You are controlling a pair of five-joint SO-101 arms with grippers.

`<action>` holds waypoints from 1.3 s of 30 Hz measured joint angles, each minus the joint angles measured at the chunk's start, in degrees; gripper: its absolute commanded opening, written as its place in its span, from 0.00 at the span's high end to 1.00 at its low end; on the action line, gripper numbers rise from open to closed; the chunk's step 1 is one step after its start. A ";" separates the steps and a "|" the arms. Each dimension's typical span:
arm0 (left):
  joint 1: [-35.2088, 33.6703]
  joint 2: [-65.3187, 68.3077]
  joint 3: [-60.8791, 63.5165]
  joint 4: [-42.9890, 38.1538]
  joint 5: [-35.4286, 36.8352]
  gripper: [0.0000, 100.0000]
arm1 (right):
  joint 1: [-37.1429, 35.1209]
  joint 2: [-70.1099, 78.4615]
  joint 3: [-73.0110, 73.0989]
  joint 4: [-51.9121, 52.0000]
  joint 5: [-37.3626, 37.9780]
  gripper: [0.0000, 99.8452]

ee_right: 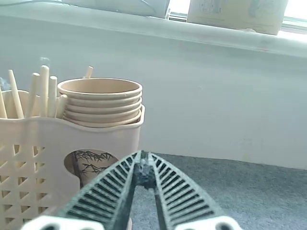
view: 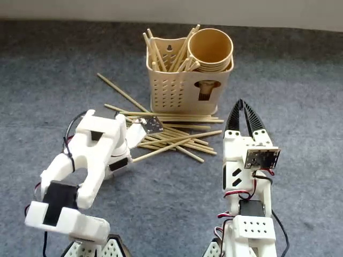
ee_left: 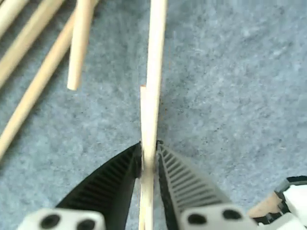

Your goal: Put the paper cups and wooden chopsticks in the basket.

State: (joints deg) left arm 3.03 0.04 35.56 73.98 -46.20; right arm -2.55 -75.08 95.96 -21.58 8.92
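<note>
beside the pile (view: 179, 138) before the basket (view: 182, 91), one chopstick (ee_left: 156, 57) is clamped in the left gripper (ee_left: 149, 147) and could be twisted loose or snagged there when lifted; right gripper (ee_right: 143, 160) pressed together, empty.

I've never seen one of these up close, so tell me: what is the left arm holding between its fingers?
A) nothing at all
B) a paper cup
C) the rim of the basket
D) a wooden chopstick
D: in the left wrist view, the left arm's fingers are closed on a wooden chopstick that sticks out ahead of them.
</note>
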 measured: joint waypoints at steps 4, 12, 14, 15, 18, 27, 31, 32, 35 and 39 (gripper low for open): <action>-0.26 -5.80 1.76 0.00 0.00 0.90 | 0.00 0.00 0.00 0.00 0.00 0.99; 2.55 -9.58 2.20 0.00 3.52 0.90 | 0.00 0.00 0.00 0.00 0.00 0.99; 5.10 -9.67 2.20 0.00 5.71 0.90 | 0.00 0.00 0.00 0.00 0.00 0.99; 6.59 -9.67 2.20 0.00 6.68 0.90 | 0.00 0.00 0.00 0.00 0.00 0.99; 10.81 -9.67 2.20 -1.76 10.37 0.90 | 0.00 0.00 0.00 0.00 0.00 0.99; 19.16 -9.67 2.37 -10.90 19.78 0.90 | 0.00 0.00 0.00 0.00 0.00 0.99; 19.08 -9.49 2.99 -14.24 21.01 0.90 | 0.00 0.00 0.00 0.00 0.00 0.99; 19.08 -8.79 2.99 -14.95 21.19 0.90 | 0.00 0.00 0.00 0.00 0.00 0.99; 19.08 -4.75 2.99 -16.53 21.36 0.90 | 0.00 0.00 0.00 0.00 0.00 0.99; 19.08 1.32 1.49 -16.70 21.36 0.95 | 0.00 0.00 0.00 0.00 0.00 0.99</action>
State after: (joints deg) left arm 22.11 1.36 37.05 57.27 -24.84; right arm -2.55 -75.08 95.96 -21.58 8.92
